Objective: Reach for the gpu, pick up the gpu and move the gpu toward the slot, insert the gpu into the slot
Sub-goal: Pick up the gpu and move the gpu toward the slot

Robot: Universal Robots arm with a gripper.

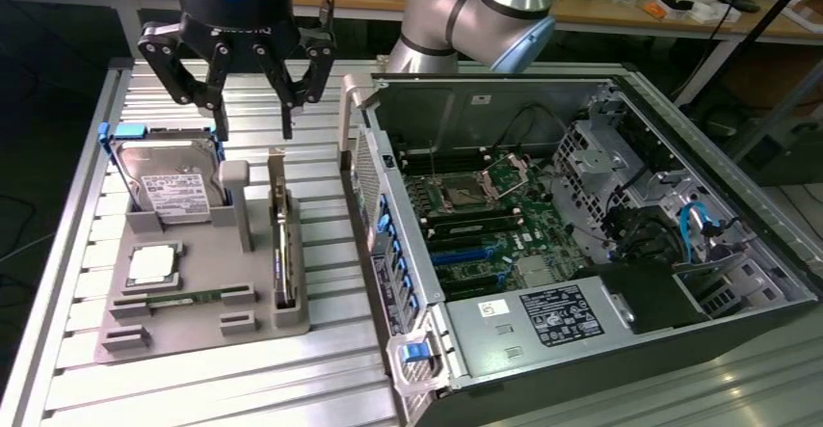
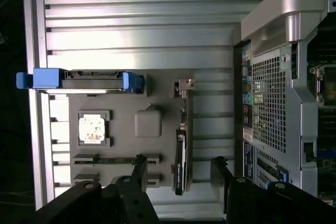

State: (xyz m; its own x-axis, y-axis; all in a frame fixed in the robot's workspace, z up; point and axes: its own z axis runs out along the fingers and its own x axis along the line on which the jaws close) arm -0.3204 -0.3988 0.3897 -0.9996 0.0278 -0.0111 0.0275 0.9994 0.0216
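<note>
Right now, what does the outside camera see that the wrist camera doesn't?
Exterior view: the green motherboard inside the open computer case, and the silver-and-blue robot arm. Wrist view: the case's perforated metal back panel, seen straight on. Both: the open black claw above the thin dark gpu card standing in the grey plastic holder, beside the silver hard drive.
</note>
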